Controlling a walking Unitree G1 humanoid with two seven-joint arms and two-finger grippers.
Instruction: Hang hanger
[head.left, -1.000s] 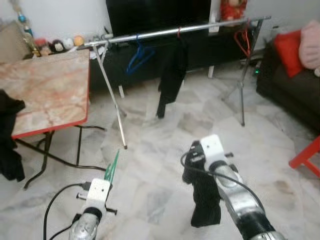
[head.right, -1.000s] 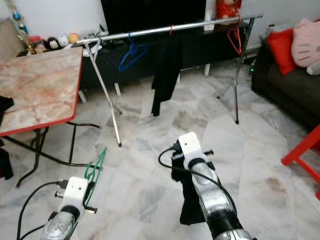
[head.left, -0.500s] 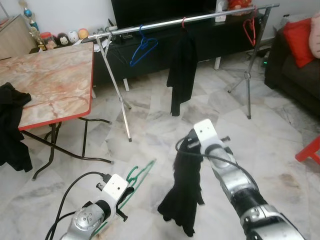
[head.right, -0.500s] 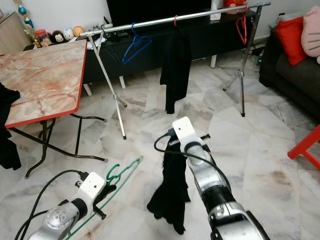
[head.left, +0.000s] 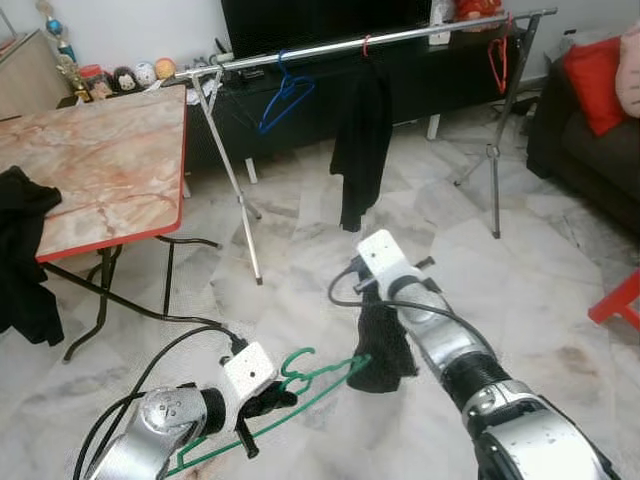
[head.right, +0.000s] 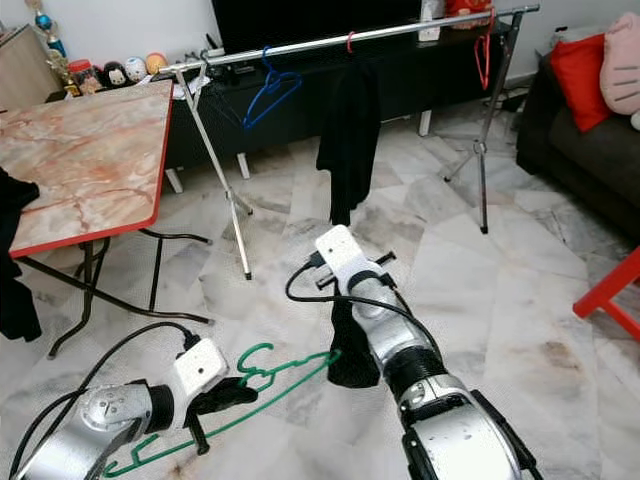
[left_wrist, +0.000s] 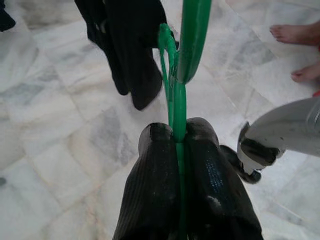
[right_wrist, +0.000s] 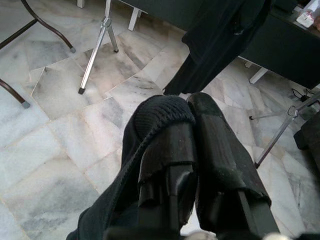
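Hanger (head.left: 300, 385) tip apparently in front of garment (head.left: 380, 345)

Four hangers (head.left: 300, 385), three black garments (head.left: 362, 140).

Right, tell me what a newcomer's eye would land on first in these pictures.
First, the bright green plastic hanger low in front, pinched in the left gripper, its tip reaching a limp black garment dangling from the right gripper. Behind them a long silver clothes rail spans the room, carrying a blue hanger, another black garment on a red hook, and a red hanger near its right-hand end.
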